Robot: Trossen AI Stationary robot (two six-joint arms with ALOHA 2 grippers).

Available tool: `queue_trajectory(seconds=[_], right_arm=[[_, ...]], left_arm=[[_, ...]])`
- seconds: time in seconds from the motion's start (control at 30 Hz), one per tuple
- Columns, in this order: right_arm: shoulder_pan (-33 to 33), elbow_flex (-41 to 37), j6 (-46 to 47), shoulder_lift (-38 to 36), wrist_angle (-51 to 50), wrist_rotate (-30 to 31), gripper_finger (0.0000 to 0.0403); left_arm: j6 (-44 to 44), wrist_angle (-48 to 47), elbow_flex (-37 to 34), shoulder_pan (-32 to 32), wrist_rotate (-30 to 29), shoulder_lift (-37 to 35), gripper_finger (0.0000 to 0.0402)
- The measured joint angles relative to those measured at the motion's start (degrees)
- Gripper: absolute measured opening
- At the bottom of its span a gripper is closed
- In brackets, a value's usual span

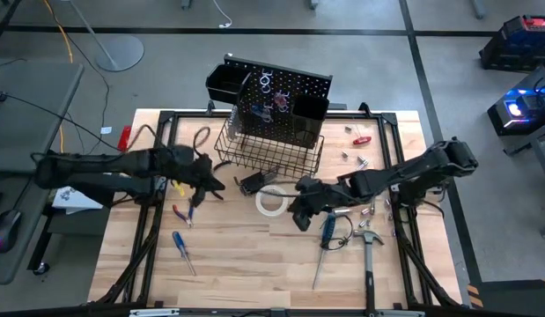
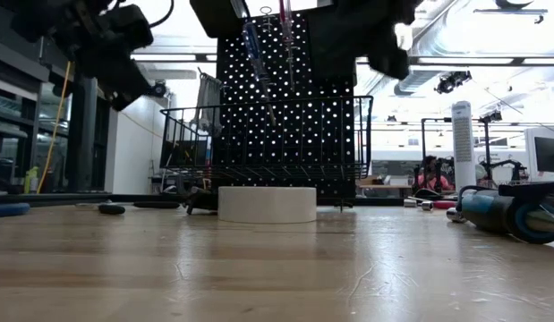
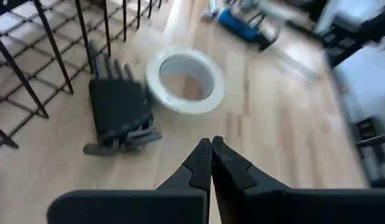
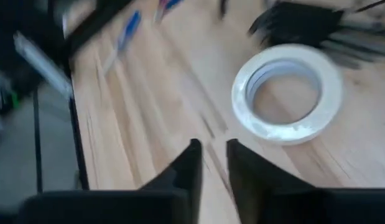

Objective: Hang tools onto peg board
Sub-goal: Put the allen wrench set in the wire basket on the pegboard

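high view first: your right tool hangs just beside the white tape roll, on the side toward the table's right edge, and is the nearer one; your left tool sits well apart from the roll, toward the left, close to the red-handled pliers. right wrist view shows its fingers a small way apart with nothing between them, the roll lying flat just ahead and off to one side, hole facing up. left wrist view shows that tool's fingers pressed together, empty, pointed at the roll and at the black folding key set lying just beside it. peg board stands upright at the back of the table with the wire basket in front, just behind the roll. my guess: the roll is the pick, and you'd need one finger in the hole and one outside the wall. blue-handled screwdriver and hammer lie in front of the right tool, the hammer's handle toward the near edge.
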Motion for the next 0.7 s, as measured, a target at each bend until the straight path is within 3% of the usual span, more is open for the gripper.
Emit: queue_trajectory(seconds=[0.17, 0.33, 0.53, 0.7], right_arm=[[-1.7, 0.0, -15.0, 4.2, 0.3, -4.7, 0.0162], [-3.2, 0.4, -23.6, 6.7, 0.6, -4.8, 0.0238], [-5.2, 5.9, -25.7, 6.7, -3.1, -0.7, 0.0256], [-6.4, 11.1, -24.8, 6.7, -8.0, 2.4, 0.0257]], left_arm=[[4.7, 3.8, 0.1, -8.2, -8.7, 7.1, 0.0002], [12.1, 1.5, 4.3, -11.1, -15.6, 18.6, 0.0033], [24.0, 2.2, 9.0, -10.0, -21.6, 31.1, 0.0113], [26.4, 0.0, 10.2, -7.2, -22.3, 36.9, 0.0178]])
